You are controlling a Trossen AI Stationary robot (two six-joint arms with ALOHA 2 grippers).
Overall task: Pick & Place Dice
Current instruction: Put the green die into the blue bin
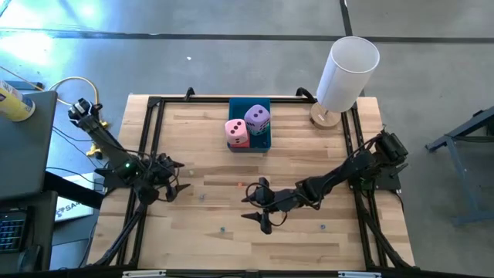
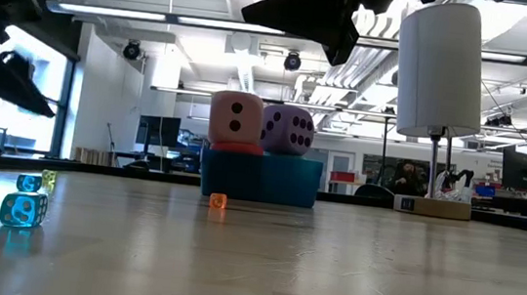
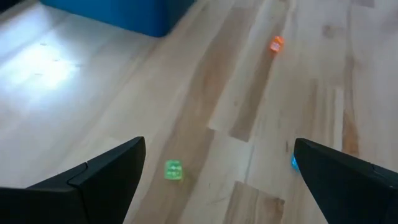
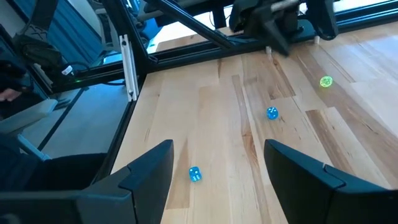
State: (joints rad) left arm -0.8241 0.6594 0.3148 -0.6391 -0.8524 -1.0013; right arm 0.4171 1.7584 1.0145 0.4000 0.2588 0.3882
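Small translucent blue die [image 2: 23, 210] nearest you. Soft pink [image 1: 237, 132] and lilac dice [image 1: 258, 119] sit in blue tray [image 1: 248, 105]: light, squashy, grip opposite faces. Left gripper [image 1: 171, 188] wide open, right gripper [image 1: 261, 207] part-open, both empty.

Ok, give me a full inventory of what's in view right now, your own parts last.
Soft pink die: one, dark pips, in the tray.
Soft lilac die: one, in the tray beside the pink.
Blue rectangular tray: one, far middle of the table.
Small translucent dice: several, orange, green, blue, scattered on the bare wood.
White cylinder on a wooden base: one, far right corner.
Wooden table: one, black frame.
Left tool: open, empty, near left.
Right tool: open, empty, near middle.
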